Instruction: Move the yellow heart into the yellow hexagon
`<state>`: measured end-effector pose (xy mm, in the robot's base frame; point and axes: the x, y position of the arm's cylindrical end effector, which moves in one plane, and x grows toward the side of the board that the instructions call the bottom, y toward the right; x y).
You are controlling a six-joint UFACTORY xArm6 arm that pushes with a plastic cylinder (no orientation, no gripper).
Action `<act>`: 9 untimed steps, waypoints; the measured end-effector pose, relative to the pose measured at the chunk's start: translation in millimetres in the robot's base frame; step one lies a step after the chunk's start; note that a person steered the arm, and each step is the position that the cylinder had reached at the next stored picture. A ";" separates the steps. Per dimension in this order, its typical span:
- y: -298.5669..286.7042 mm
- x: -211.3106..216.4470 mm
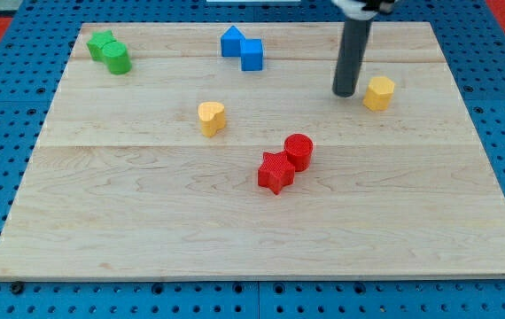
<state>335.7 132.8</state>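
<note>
The yellow heart (211,117) lies a little left of the board's middle, in the upper half. The yellow hexagon (378,92) lies at the upper right. My tip (345,92) stands just left of the yellow hexagon, a small gap between them, and far to the right of the yellow heart. The dark rod rises from the tip to the view's top edge.
A red star (275,172) and a red cylinder (299,151) touch near the middle. A blue triangular block (231,41) and a blue cube (252,55) sit at top centre. Two green blocks (109,50) sit at top left. The wooden board (146,221) lies on a blue pegboard.
</note>
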 end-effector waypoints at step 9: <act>-172.7 79.1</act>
<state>414.9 -39.9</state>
